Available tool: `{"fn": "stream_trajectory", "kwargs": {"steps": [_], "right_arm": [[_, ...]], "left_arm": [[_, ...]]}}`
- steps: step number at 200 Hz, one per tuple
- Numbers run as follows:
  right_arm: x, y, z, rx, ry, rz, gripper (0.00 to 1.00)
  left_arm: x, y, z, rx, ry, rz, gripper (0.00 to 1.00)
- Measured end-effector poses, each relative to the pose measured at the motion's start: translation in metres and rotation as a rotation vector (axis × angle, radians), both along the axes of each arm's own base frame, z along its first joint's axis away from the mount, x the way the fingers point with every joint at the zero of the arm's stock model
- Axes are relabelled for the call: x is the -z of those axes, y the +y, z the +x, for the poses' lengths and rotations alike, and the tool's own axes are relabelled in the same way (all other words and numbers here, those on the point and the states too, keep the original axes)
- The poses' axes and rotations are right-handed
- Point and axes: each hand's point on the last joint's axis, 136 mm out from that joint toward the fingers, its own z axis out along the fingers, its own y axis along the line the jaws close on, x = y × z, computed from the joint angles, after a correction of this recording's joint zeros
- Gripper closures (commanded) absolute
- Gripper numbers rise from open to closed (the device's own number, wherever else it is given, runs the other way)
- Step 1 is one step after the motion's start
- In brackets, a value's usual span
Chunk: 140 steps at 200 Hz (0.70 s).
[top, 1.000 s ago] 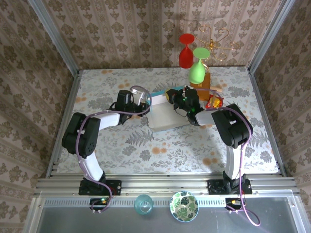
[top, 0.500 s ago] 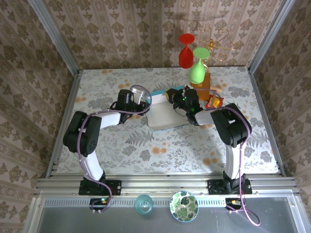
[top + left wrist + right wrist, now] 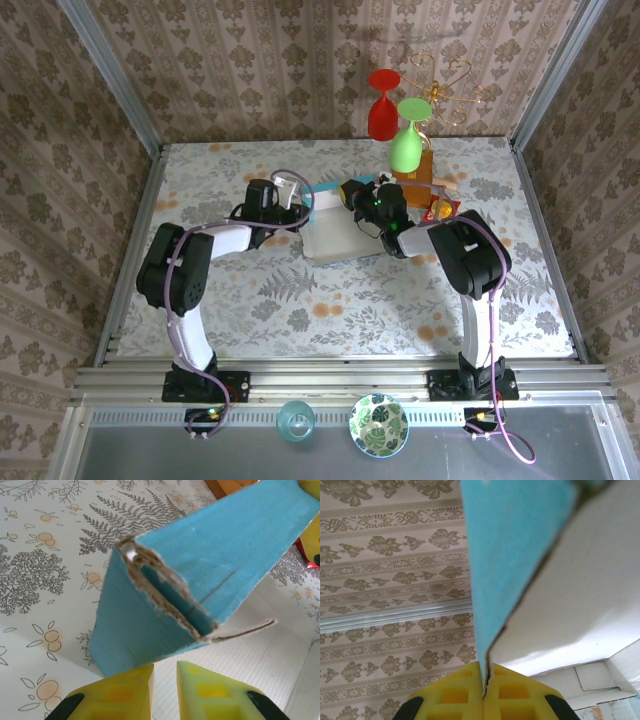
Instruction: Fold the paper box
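So, the right gripper (image 3: 485,689) is clamped tight on the edge of a blue flap of the paper box (image 3: 515,540), holding it up. The left gripper (image 3: 165,682) has its jaws a narrow slit apart with nothing between them, just short of a doubled-over blue wall. The box sits toward the far middle of the table (image 3: 250,300), between both arms. Looks like the wall-folding step to me. Next the left probably needs to press that wall so the crease seats.
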Motion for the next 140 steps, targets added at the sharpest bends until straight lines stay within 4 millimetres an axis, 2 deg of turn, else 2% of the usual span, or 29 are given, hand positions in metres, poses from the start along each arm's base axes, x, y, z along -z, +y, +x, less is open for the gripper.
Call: {"fn": "stream_trajectory", "kwargs": {"steps": [72,114,140], "right_arm": [[-0.0005,0.0024,0.0066,0.007,0.001,0.005,1.0],[-0.0009,0.0033,0.0082,0.009,0.015,0.018,1.0],[-0.0006,0.0037,0.0093,0.009,0.026,0.021,1.0]], "left_arm": [[0.0001,0.0025,0.007,-0.03,-0.012,0.008,0.85],[-0.0007,0.0022,0.0085,-0.03,-0.046,-0.006,0.74],[-0.001,0.0025,0.0083,-0.031,-0.076,-0.019,0.71]]}}
